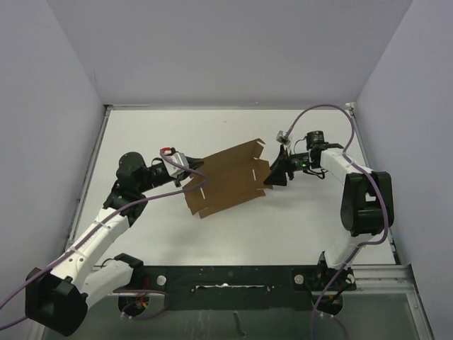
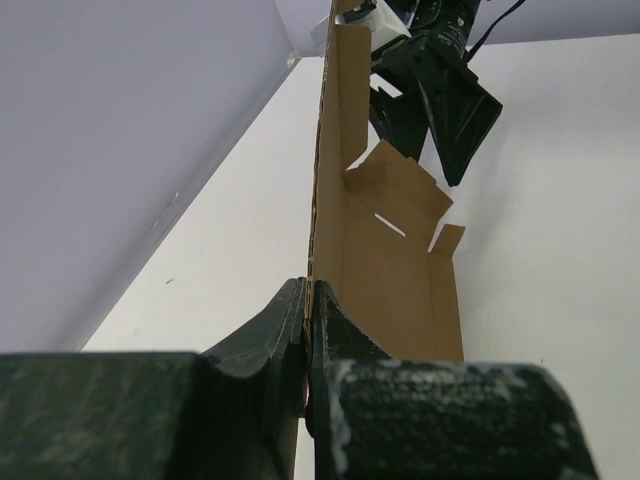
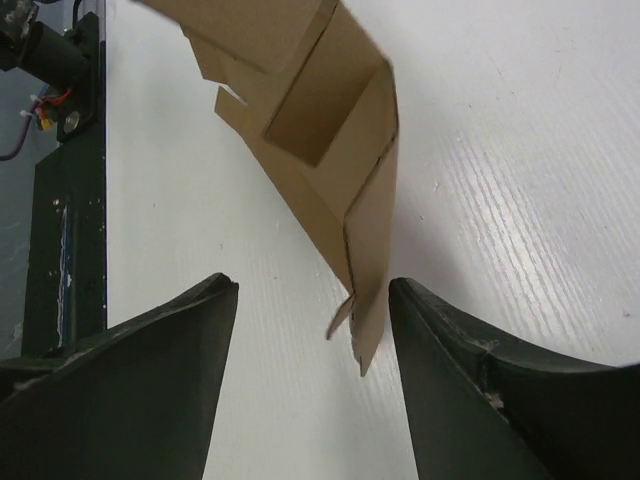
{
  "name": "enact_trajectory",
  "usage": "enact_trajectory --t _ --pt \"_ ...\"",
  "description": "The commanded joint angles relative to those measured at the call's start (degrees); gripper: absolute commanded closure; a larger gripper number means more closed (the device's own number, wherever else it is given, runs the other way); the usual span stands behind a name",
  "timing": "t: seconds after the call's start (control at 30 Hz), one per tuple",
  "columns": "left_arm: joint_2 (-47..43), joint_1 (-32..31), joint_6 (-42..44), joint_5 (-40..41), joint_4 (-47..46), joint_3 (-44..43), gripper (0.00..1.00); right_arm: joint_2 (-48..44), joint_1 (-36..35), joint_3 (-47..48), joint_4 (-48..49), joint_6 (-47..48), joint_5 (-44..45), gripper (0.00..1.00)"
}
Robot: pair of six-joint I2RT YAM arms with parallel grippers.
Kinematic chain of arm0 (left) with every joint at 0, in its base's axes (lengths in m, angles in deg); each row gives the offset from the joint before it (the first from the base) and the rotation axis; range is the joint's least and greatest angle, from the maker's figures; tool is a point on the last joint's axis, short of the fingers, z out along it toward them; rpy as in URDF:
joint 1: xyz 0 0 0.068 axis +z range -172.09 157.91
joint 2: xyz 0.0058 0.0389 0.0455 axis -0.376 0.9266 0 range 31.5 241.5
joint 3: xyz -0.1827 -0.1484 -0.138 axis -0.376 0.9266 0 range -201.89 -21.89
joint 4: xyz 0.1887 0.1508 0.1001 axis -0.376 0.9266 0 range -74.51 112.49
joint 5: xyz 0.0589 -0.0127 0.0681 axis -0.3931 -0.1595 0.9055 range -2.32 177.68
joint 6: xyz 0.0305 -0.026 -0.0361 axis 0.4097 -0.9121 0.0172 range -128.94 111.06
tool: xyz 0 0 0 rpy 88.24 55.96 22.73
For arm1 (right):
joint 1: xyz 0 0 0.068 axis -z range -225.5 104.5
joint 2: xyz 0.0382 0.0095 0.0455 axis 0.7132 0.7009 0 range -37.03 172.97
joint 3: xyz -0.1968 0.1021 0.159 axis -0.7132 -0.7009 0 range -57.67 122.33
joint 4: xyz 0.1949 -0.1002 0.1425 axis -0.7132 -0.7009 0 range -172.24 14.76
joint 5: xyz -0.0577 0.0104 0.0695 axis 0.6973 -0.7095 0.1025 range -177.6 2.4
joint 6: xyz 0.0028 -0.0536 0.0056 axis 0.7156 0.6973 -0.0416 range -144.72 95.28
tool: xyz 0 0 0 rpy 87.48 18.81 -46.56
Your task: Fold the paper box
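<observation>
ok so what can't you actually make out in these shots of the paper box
- Top view: where the left gripper meets the paper box; the gripper's own body covers the pinch.
- Left wrist view: the box's other face; the sheet stands nearly edge-on to the camera.
- Right wrist view: the box's upper part, cut off by the top edge; also whether the right gripper touches the hanging corner.

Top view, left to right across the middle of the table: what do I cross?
left gripper → paper box → right gripper
</observation>
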Motion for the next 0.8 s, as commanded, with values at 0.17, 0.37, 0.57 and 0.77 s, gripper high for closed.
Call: enact_trajectory --t 0.17,0.37,0.57,0.77 --pt "-1.0 -0.1 3.9 0.7 -0.8 -5.7 1.0 -6.2 1.0 1.8 1.4 -1.0 -2.1 0.31" --pt "-1.0 -0.2 1.2 -0.5 -2.0 -5.5 1.0 -6.0 -2.6 1.6 8.9 -7.1 9.1 0.38" --pt "-1.2 -0.1 -0.6 -1.1 -2.6 -5.3 1.0 -6.3 -3.5 0.1 16.3 -10.5 18.0 0.4" --pt "-0.4 -0.2 -1.6 -1.5 -2.9 -5.5 1.0 -8.0 -3.6 -2.2 23.3 -10.8 22.2 0.4"
